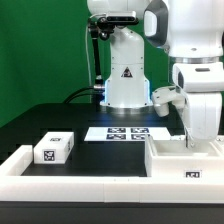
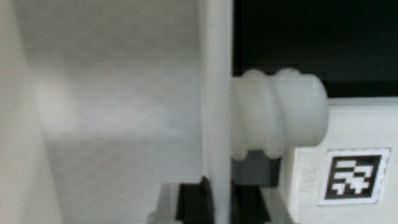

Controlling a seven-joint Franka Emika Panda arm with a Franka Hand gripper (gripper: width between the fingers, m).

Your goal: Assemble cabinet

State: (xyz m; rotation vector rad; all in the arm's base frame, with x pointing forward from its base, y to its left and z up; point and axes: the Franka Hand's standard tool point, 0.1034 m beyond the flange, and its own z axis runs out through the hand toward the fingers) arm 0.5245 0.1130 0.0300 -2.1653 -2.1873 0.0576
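Note:
The cabinet [image 1: 178, 163], a large white boxy case with a small tag on its front, stands on the black table at the exterior view's right. My gripper [image 1: 186, 140] reaches down into its top from above. In the wrist view the gripper [image 2: 222, 205] has its two dark fingers [image 2: 196, 205] on either side of a thin upright white wall [image 2: 217, 90] of the cabinet, shut on it. A ridged round white part [image 2: 276, 110] and a tagged white piece [image 2: 356, 180] lie just beside that wall. A small white tagged drawer block [image 1: 52, 148] lies apart at the exterior view's left.
The marker board [image 1: 128, 132] lies flat in the middle, in front of the robot's base [image 1: 125, 80]. A low white border rail [image 1: 70, 187] runs along the table's front and left edges. A green wall stands behind.

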